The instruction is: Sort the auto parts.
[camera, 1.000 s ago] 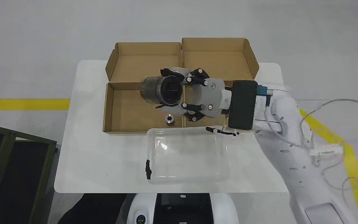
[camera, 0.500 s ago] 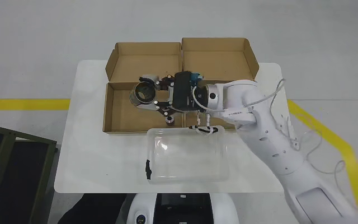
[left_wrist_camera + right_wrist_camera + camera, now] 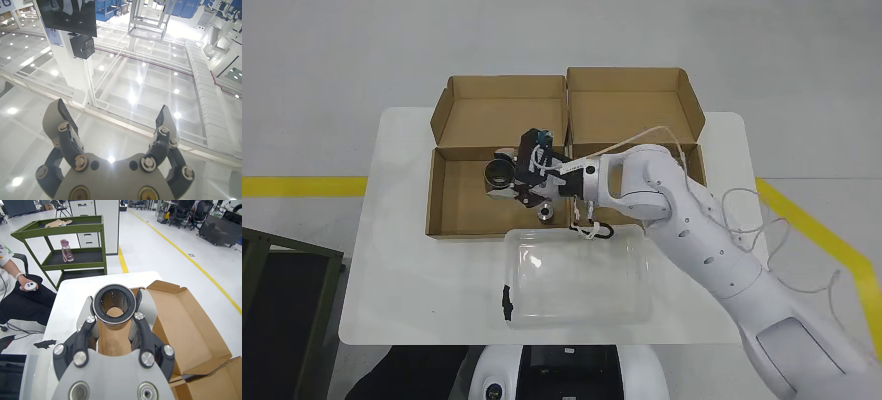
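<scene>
Over box (image 3: 457,205), one bearing (image 3: 499,174), perhaps one nut (image 3: 544,212)

The right arm (image 3: 682,215) reaches in from the right side of the counter, its right tool (image 3: 115,308) level, fingers clamped on a bearing (image 3: 114,288). The left tool (image 3: 112,113) points upward, jaws spread wide.

Legible markings: none I can read.
I note print on the blue panels (image 3: 187,8) and a placard (image 3: 54,35) on the white column (image 3: 75,72), too small and cropped to make out.
</scene>
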Action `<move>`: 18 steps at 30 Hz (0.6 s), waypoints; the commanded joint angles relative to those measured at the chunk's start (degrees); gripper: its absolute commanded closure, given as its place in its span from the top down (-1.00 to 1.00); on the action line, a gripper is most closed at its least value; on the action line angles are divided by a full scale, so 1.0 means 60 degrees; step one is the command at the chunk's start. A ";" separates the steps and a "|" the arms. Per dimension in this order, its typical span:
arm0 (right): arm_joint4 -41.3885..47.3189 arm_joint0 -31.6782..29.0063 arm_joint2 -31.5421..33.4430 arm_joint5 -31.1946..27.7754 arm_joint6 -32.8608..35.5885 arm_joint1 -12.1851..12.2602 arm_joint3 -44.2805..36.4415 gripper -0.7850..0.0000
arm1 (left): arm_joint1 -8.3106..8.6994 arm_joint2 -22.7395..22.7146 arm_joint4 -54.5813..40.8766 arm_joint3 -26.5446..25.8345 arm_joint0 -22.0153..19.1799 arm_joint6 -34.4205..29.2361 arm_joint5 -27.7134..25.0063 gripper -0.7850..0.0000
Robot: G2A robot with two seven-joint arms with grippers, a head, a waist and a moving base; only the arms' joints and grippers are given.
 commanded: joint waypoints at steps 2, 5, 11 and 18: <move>0.0091 0.0096 -0.0244 0.0117 0.0216 -0.0107 0.0492 -1.00 | 0.0000 0.0000 0.0000 0.0000 0.0000 0.0000 0.0000 1.00; 0.0197 0.0192 -0.0485 0.0225 0.0406 -0.0227 0.0970 -1.00 | 0.0000 0.0000 0.0000 0.0000 0.0000 0.0000 0.0000 1.00; 0.0419 0.0369 -0.0898 0.0353 0.0718 -0.0470 0.1846 -1.00 | 0.0000 0.0000 0.0000 0.0000 0.0000 0.0000 0.0000 1.00; 0.0426 0.0667 -0.1298 0.0576 0.1098 -0.0762 0.2711 -1.00 | 0.0000 0.0000 0.0000 0.0000 0.0000 0.0000 0.0000 1.00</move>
